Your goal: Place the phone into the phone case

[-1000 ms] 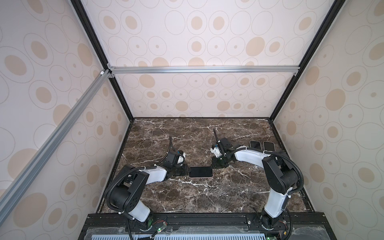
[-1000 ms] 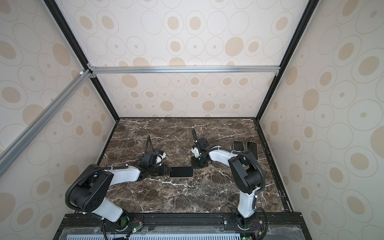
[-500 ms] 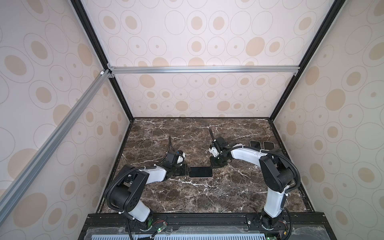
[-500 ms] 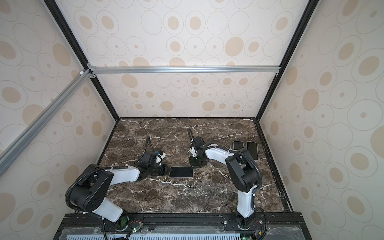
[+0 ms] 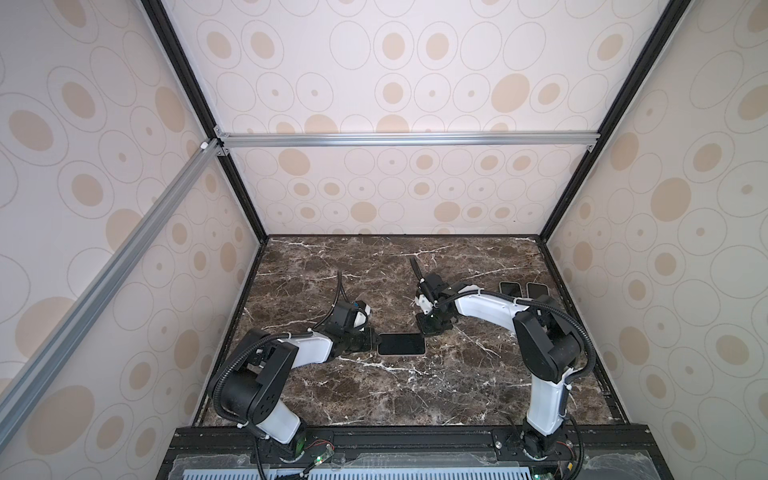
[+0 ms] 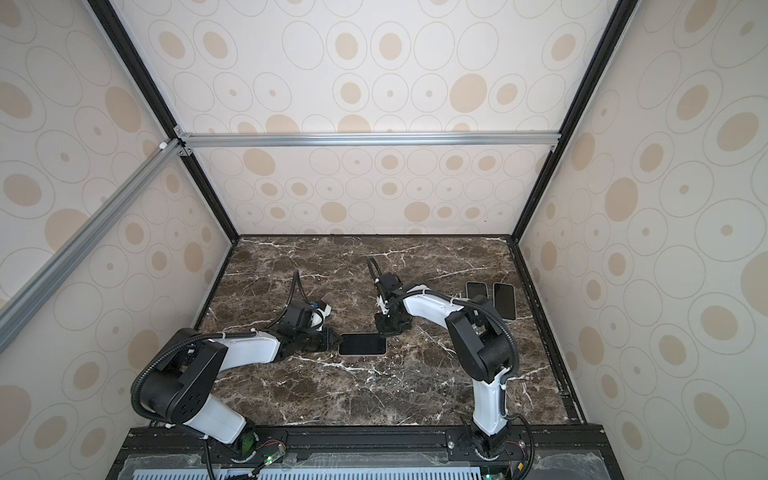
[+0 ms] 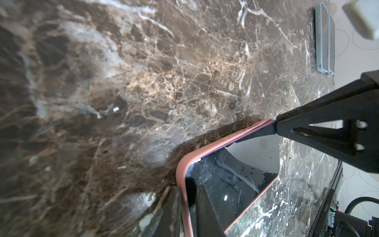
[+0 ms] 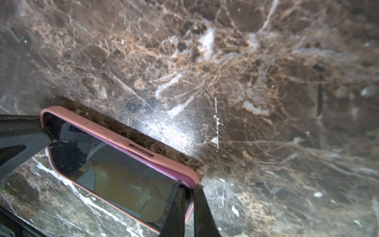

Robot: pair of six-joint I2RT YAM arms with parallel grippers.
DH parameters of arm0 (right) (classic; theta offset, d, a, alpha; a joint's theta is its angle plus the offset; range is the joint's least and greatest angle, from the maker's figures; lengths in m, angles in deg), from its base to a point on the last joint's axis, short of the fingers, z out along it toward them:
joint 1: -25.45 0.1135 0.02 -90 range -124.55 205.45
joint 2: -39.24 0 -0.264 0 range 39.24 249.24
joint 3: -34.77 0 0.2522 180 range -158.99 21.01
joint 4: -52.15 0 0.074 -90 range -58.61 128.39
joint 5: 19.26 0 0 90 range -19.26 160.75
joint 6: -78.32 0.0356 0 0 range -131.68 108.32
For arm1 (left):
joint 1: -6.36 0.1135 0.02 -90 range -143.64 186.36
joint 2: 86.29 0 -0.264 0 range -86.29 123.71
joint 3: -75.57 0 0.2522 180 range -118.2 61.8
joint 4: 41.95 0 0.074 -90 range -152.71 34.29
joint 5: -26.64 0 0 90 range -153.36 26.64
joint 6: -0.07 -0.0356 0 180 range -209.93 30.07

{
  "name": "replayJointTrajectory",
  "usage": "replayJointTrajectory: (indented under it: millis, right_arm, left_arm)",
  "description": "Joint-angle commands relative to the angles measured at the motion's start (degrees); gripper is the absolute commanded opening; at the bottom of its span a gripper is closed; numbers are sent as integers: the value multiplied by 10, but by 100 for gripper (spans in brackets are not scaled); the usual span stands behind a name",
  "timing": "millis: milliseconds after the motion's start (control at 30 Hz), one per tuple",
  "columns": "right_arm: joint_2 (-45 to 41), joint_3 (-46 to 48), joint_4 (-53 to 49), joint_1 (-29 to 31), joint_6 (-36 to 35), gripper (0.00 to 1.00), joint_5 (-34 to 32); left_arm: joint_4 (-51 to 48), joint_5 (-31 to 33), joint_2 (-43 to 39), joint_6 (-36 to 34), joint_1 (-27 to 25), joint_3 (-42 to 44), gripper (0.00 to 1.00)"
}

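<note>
risk gathers at the corner under the right gripper (image 5: 424,330): its jaws are shut and empty, with the tips bearing on the phone case (image 8: 123,141) at the corner nearest the table's back and right edges. there the pink rim looks doubled, perhaps not yet over the phone (image 5: 401,344). phone and case lie flat, screen up, around the middle of the table (image 5: 415,399). the left gripper (image 5: 375,338) straddles the opposite short end, nearly closed, seemingly pinching the rim. an off-centre push could slip the tips off the lip, skate the phone over the slick marble, or pop a seated corner loose if that pinch gives.
</note>
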Motion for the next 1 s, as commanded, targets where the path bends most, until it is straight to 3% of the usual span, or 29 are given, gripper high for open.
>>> replayJointTrajectory:
  millis: [0,400,633,800,967]
  right_arm:
    - [126,50,58,38,4,10,-14]
    - [149,42,30,44,14,10,-68]
    - [105,56,33,44,3,13,-68]
    - [47,46,24,40,-44,29,-46]
    - [-12,14,15,29,-138,53,-11]
  left_arm:
    - [-11,-2,6,-15,-2,-2,15]
    - [-25,2,-2,-24,2,-7,23]
    - [-31,5,-11,-24,2,-7,24]
    - [-43,5,-24,-24,4,-7,25]
    - [-65,44,-63,-21,8,-4,39]
